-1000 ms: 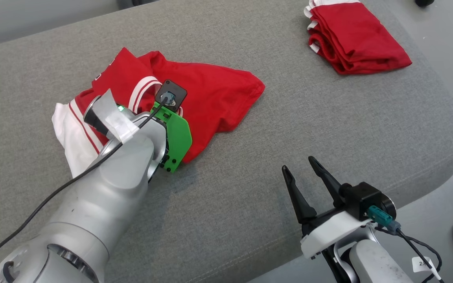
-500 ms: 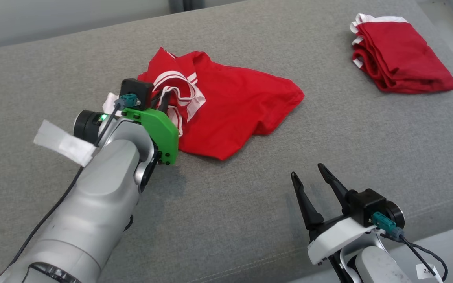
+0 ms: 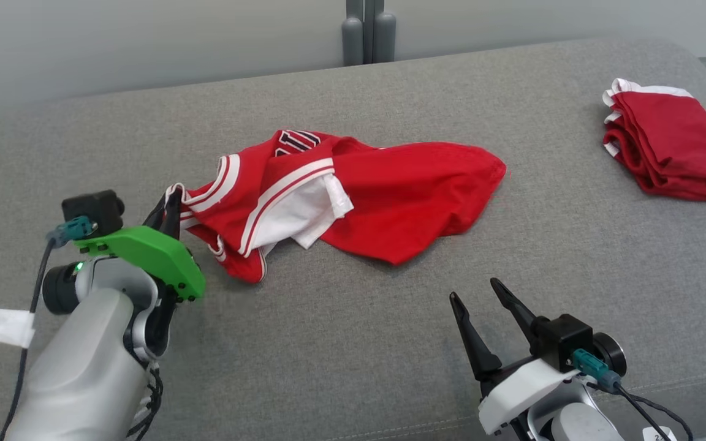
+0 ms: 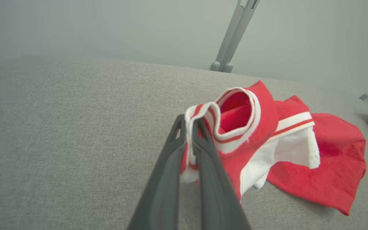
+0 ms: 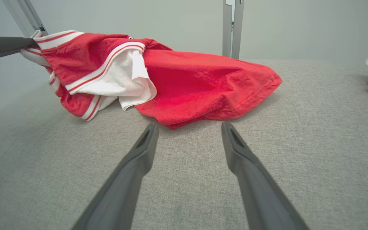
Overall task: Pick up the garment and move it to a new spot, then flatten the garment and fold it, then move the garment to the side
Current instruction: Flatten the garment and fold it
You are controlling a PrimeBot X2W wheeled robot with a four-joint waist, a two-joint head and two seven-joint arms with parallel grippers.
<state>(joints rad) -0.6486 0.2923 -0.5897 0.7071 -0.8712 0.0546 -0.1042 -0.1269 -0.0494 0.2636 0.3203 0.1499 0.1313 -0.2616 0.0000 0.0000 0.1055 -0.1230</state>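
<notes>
Left gripper (image 3: 169, 207): at the lower left of the head view you see its two dark fingers clamped together on the garment's red-and-white striped trim (the left wrist view (image 4: 188, 124) shows the trim pinched near the fingertips).
Garment (image 3: 402, 190): a crumpled red jersey with white fabric showing, in the middle of the frame. The end at the left gripper is lifted clear, and the rest trails to the right and lies on the table.
Table (image 3: 353, 355): grey and fabric-covered, it carries everything you see.
Post (image 3: 368, 33): grey, at the top centre, behind the table's far edge.
Right gripper (image 3: 474, 291): at the lower right, fingers spread apart with nothing between them, pointing at the garment's near edge but not touching it (your right wrist view (image 5: 189, 127) shows the gap).
Folded garment (image 3: 678, 144): at the upper right, a second red piece with white trim, folded, well apart from the held one.
</notes>
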